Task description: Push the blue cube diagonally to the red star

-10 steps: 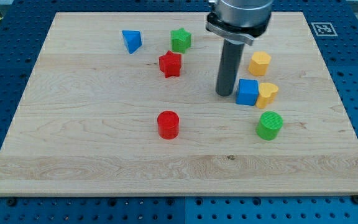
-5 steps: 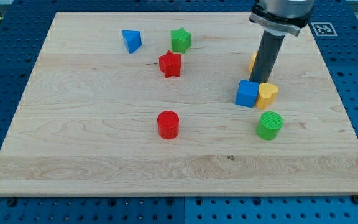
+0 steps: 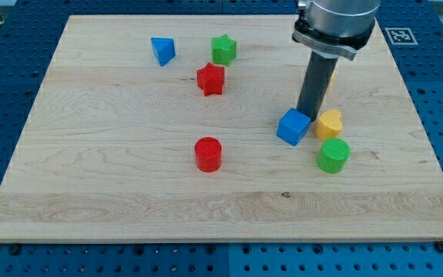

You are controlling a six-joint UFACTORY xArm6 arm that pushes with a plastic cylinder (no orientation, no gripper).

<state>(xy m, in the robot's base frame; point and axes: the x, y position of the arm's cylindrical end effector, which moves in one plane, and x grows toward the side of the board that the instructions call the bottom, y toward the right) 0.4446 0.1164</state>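
Blue cube [image 3: 293, 127]: sitting right of the frame's centre, turned at an angle.
Tip [image 3: 308, 116]: my tip is touching the cube's upper right side; being a bare rod, it is neither opening nor closing on anything.
Reason: that side is probably facing away from the red star [image 3: 211, 79], upper left.
Nearby: yellow heart [image 3: 329, 123] and green cylinder [image 3: 333, 155] are lying just right.
Obstacles: nothing is blocking the diagonal; red cylinder [image 3: 208, 154] is sitting below it.

My tip [image 3: 308, 114] touches the blue cube [image 3: 292, 127].
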